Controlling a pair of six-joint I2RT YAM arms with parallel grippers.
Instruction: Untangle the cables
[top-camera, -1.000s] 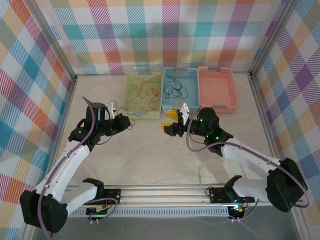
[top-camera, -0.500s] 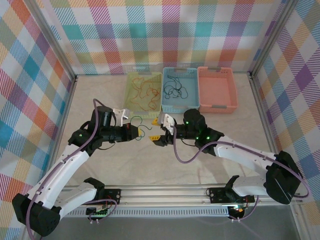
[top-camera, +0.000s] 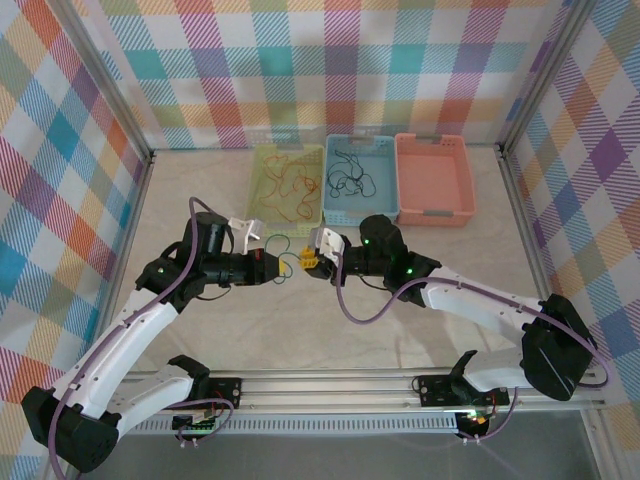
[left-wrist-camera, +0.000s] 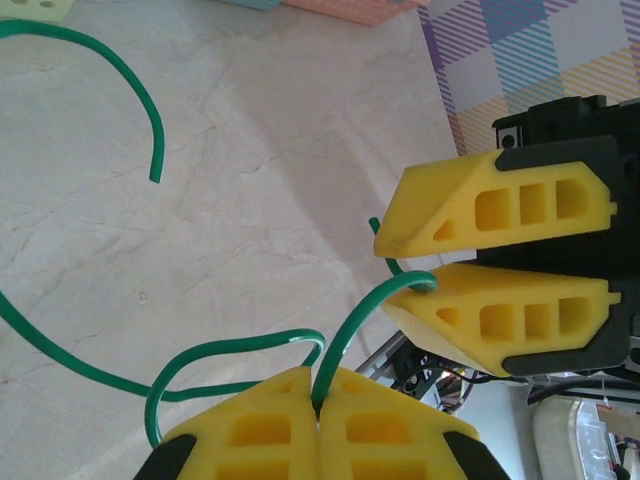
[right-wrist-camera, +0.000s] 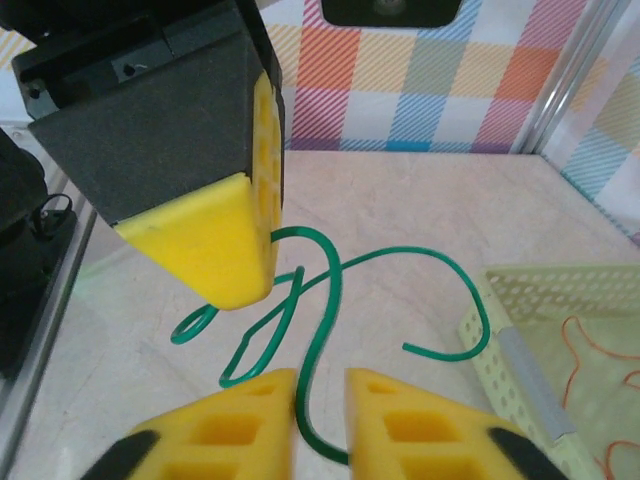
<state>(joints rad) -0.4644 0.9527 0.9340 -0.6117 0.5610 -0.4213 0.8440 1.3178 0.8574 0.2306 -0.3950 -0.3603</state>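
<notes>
Table (top-camera: 300, 320): pale, marbled, flat.
- Far side, in a row: yellow-green basket (top-camera: 290, 231), blue basket (top-camera: 362, 141), pink basket (top-camera: 433, 180), walls touching or nearly so.
- Middle: green cable (left-wrist-camera: 152, 150), looped low; contact with the surface unclear.
- Near edge: metal rail (top-camera: 330, 382).

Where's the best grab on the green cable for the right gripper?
The raised arc of the green cable just past the shut left gripper, coming head-on from the opposite side. That stretch is anchored and looks clear of the table.
</notes>
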